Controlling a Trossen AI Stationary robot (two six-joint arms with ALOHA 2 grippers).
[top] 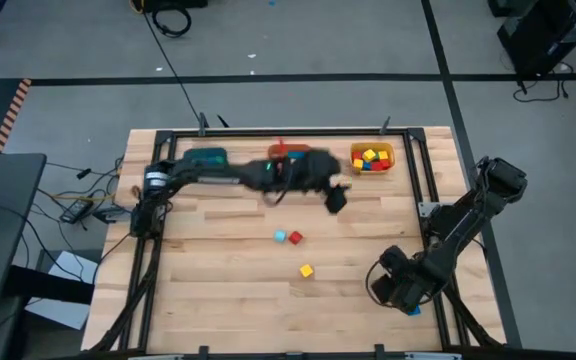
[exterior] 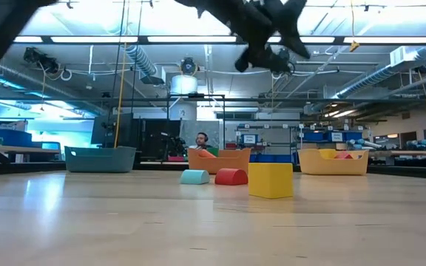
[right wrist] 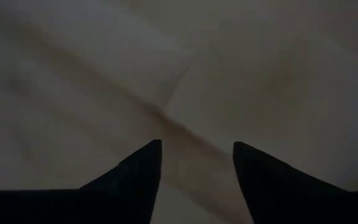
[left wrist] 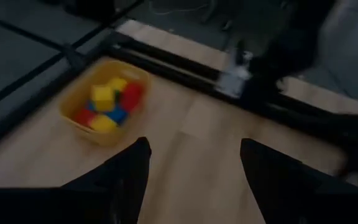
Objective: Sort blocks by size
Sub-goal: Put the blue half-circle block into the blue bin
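Three loose blocks rest on the table: a light blue one (top: 280,236), a red one (top: 295,238) and a yellow cube (top: 306,270). In the low view they show as light blue (exterior: 194,176), red (exterior: 231,176) and yellow (exterior: 270,179). Several red, yellow and blue blocks (left wrist: 107,104) lie in the yellow bin (top: 356,152). My left gripper (top: 336,200) hangs open and empty above the table, between the orange bin (top: 280,149) and the yellow bin, and also shows in its wrist view (left wrist: 194,146). My right gripper (right wrist: 197,146) is open and empty, low over the near right corner (top: 393,285).
A teal bin (top: 206,158) stands at the far left of the row of three bins. A black frame rail (top: 423,170) runs around the table. A small blue thing (top: 413,311) lies beside my right gripper. A person (exterior: 202,140) sits far behind the table.
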